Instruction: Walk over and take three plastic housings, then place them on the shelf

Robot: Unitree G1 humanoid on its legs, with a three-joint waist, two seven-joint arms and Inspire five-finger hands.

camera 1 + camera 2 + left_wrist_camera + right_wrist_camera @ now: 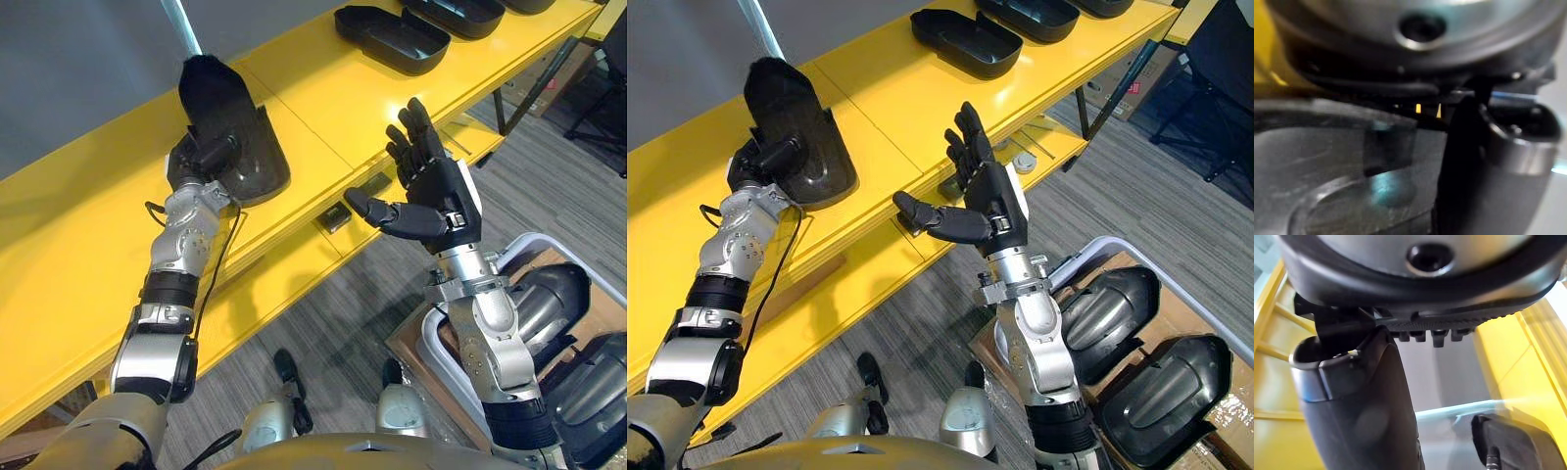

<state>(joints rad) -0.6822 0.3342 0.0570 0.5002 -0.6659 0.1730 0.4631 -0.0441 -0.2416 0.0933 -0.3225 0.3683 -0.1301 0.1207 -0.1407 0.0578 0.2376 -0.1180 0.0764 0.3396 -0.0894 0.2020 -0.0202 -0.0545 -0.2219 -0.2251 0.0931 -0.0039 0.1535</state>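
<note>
Placing step: left hand (201,157) opening on housing (250,147) tilted on shelf (323,98), right hand (436,186) spread, empty; next, presumably: lay flat, finish letting go.

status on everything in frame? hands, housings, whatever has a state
left hand: opening on near housing, thumb over its rim.
near housing: resting on the yellow shelf, being let go.
right hand: open, empty, raised in front of the shelf.
far housings: open side up, lying free on the shelf.
box housings: domed side up in the box, untouched.
</note>
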